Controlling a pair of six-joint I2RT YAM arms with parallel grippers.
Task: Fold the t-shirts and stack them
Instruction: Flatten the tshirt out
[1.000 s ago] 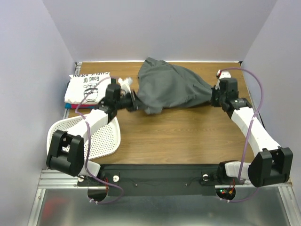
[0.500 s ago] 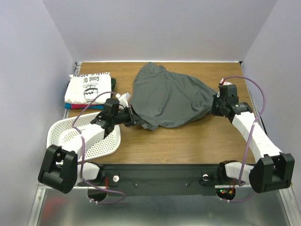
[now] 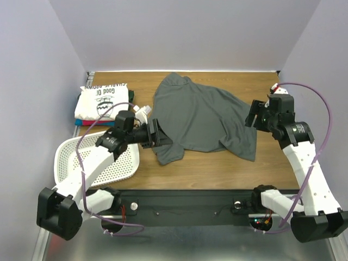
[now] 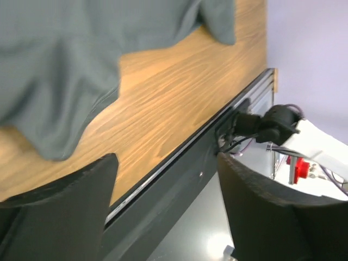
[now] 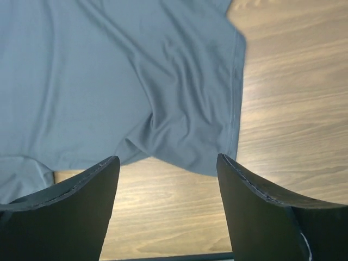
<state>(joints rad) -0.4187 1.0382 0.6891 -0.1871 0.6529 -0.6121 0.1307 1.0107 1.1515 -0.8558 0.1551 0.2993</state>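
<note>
The plain charcoal-grey cloth t-shirt (image 3: 201, 117) lies spread and rumpled across the middle of the brown wooden table (image 3: 217, 163). The left gripper (image 4: 166, 160) and right gripper (image 5: 168, 160) hover at its 2 side edges, fingers spread wide, pinching nothing. A folded white printed tee (image 3: 103, 98) tops the far-left stack.

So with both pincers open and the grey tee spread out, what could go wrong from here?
1. The grey t-shirt lies creased and is puckered near its right hem in the right wrist view; folding now could lock the wrinkles in.
2. The left pincer hovers well above the shirt's bunched lower corner; closing there would catch only air.
3. The left arm reaches past the folded stack and the basket; a wide swing might nudge them.
</note>
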